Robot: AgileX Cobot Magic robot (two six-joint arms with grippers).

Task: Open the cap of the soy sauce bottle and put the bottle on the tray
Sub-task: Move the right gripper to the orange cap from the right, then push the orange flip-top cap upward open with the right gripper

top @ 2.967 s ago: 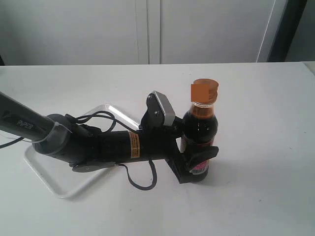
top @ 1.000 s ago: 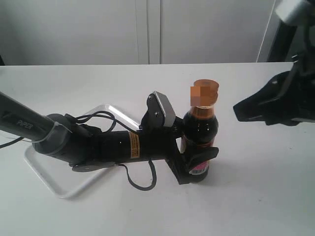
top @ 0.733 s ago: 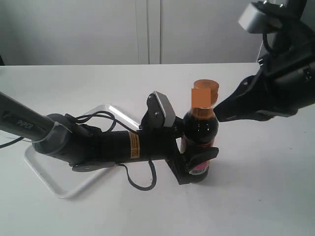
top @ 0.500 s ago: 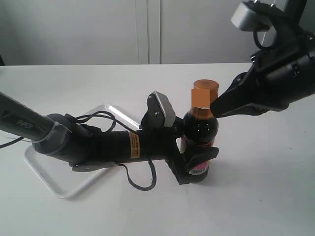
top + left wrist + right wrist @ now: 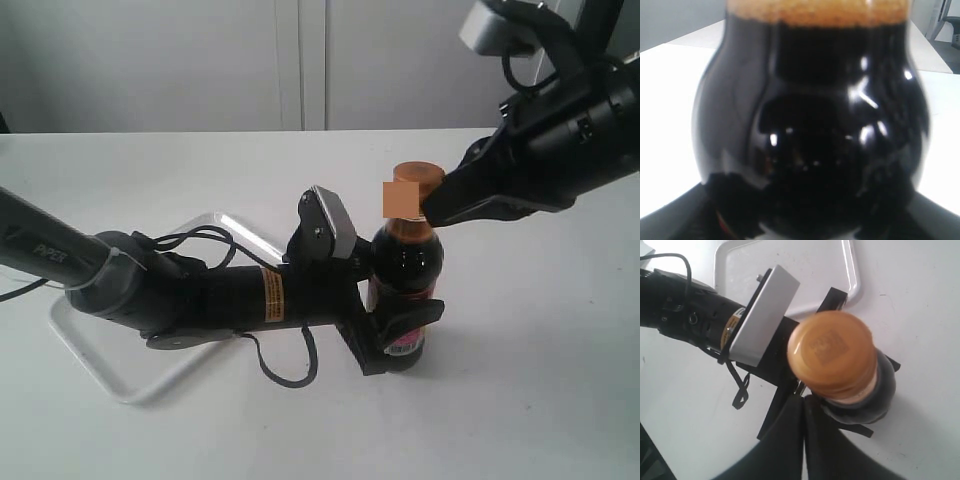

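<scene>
The bench (image 5: 150, 170) is white and wide, and on it, toward my left, lies the tray (image 5: 95, 370), mostly hidden under my left arm. The bottle (image 5: 405, 265) stands upright on the bench just beside the tray's right corner, not on it, its long axis vertical.

My left fingers (image 5: 395, 335) are clamped round the lower body of the bottle, one on each side at label height; the left wrist view shows the dark bottle filling the middle of the frame, so the hold looks snug.

My right fingers (image 5: 432, 208) are drawn together into one narrow tip with nothing between them. That tip sits at the right side of the cap (image 5: 413, 190), at or just under its lower edge; I cannot tell whether it touches. From the right wrist the cap (image 5: 831, 356) shows as a closed golden disc, seen from above.

So the cap lies just left of and slightly above my right tip. I judge the flip calls for an upward push there, the left holding firm
</scene>
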